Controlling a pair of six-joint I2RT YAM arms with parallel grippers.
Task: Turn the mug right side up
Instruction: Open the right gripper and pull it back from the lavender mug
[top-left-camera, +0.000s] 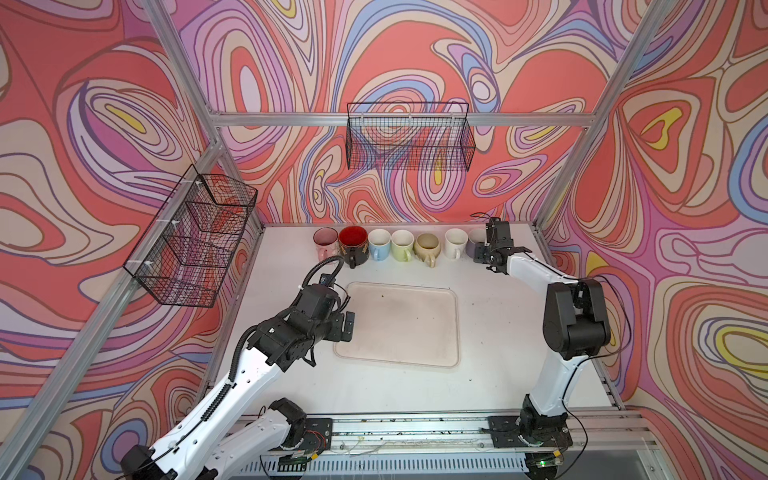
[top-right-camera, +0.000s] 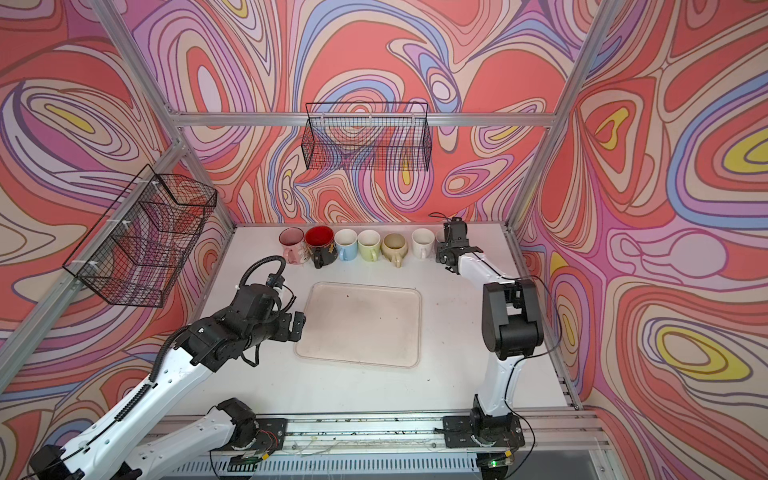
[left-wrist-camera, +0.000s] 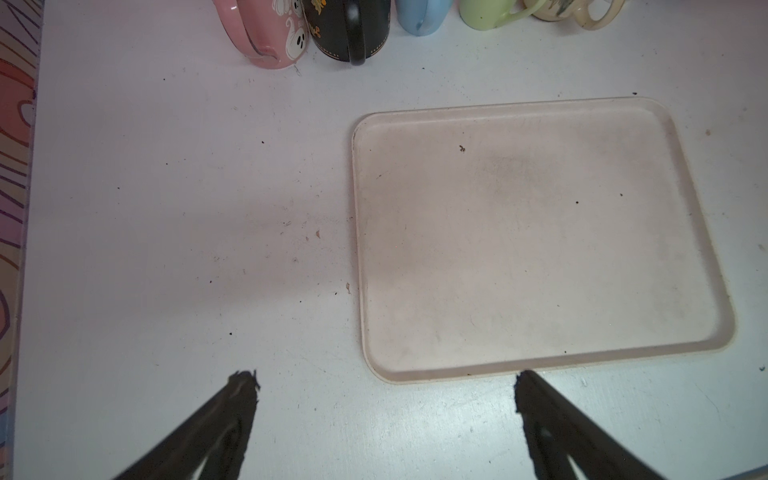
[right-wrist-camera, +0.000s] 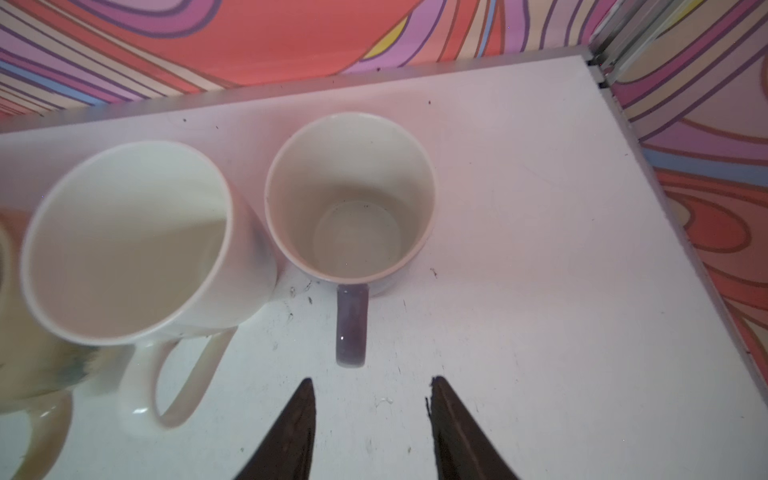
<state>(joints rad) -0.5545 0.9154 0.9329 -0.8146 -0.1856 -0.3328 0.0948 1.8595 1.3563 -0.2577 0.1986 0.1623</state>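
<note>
The purple mug (right-wrist-camera: 350, 195) stands right side up at the right end of the row along the back wall, white inside, its handle (right-wrist-camera: 352, 328) pointing at my right gripper. In both top views only a sliver of the mug (top-left-camera: 476, 240) (top-right-camera: 439, 237) shows behind the wrist. My right gripper (right-wrist-camera: 372, 382) (top-left-camera: 484, 257) hovers just short of the handle, open, with bare table between its fingers. My left gripper (left-wrist-camera: 384, 374) (top-left-camera: 347, 326) hangs open and empty over the table at the tray's near left corner.
Left of the purple mug stand a white mug (right-wrist-camera: 129, 241) (top-left-camera: 455, 243), then beige (top-left-camera: 428, 247), green (top-left-camera: 402, 244), blue (top-left-camera: 379, 243), black-and-red (top-left-camera: 353, 245) and pink (top-left-camera: 325, 241) mugs, all upright. A beige tray (top-left-camera: 455, 328) (left-wrist-camera: 532, 232) lies mid-table. Wire baskets (top-left-camera: 409, 137) (top-left-camera: 195, 237) hang on the walls.
</note>
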